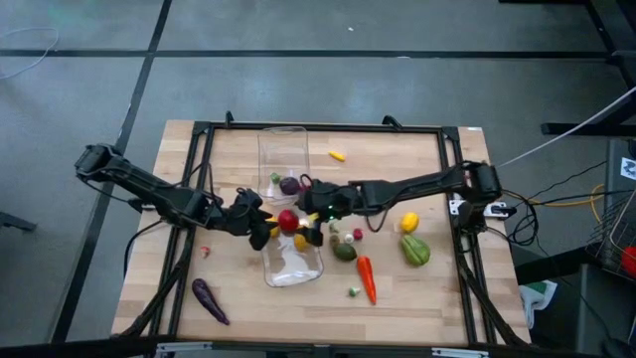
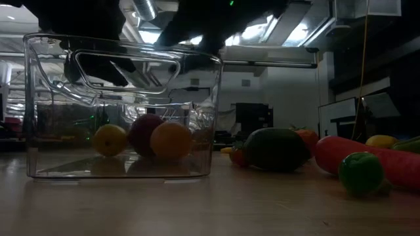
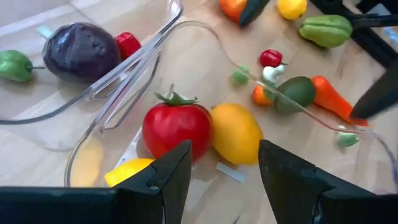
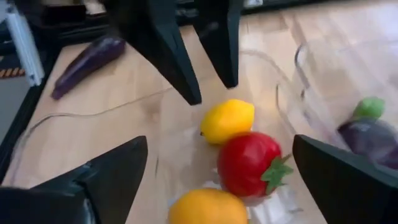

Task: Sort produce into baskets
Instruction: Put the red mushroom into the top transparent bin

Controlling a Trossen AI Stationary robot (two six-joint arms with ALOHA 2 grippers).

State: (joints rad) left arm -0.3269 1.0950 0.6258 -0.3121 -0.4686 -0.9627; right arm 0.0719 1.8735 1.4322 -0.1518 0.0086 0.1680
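In the high view both arms meet at mid-frame over the near bin, a clear tub just below centre, with the far bin above it. The left gripper hangs over that bin's upper left edge, its jaws partly open and holding nothing; its wrist view shows the gap between the fingers empty above a tomato, an orange fruit and a lemon lying touching in the bin. The right gripper comes in from the right over the same bin, jaws spread wide and likewise empty. The far bin holds a dark purple piece and a small green one. Loose produce lies right of the near bin: an avocado, a carrot, a green pepper, a yellow piece; an aubergine sits alone at lower left, well apart. These toys look light, hard and smooth, so I judge they will roll or squirt out of a pinch; take round ones across the widest middle, and the carrot and aubergine across the thick part of the body. The thin bins would probably slide if bumped.
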